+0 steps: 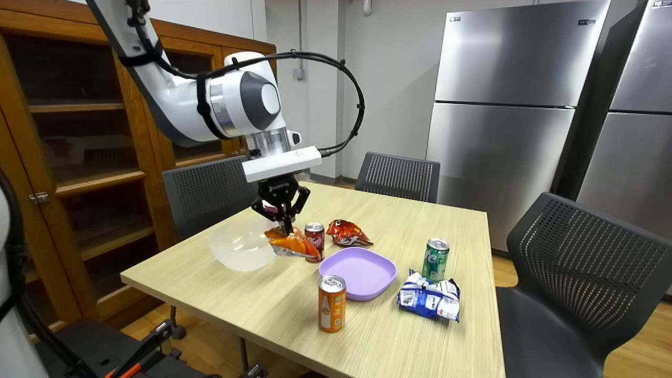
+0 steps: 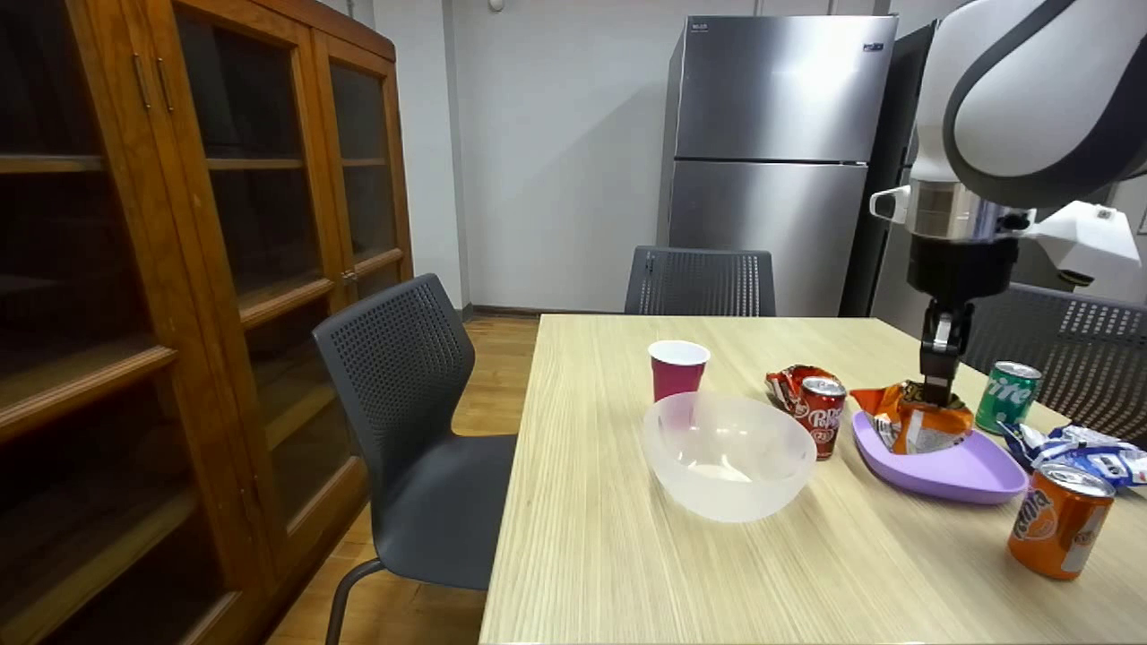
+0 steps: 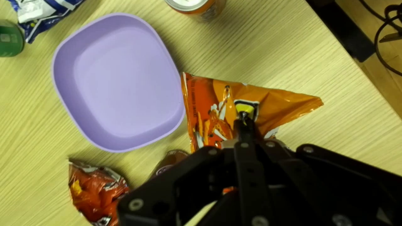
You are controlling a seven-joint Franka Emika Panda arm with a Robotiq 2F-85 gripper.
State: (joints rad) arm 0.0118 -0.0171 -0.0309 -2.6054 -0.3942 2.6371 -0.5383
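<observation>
Over a pale wood-grain rectangular table, a glossy orange foil snack bag hangs beneath the black two-fingered metal claw, whose jaws, nearly together, pinch it between their tips.

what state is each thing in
Orange snack bag, gripped, raised
Gripper, shut on that bag
Red snack bag, lying down
Blue snack bag, lying down
Dr Pepper can, upright
Fanta can, upright
Sprite can, upright
Purple dish, upright
Frosted bowl, upright
Magenta cup, upright
Chairs, upright
Refrigerators, doors shut
Wooden cabinet, doors shut
</observation>
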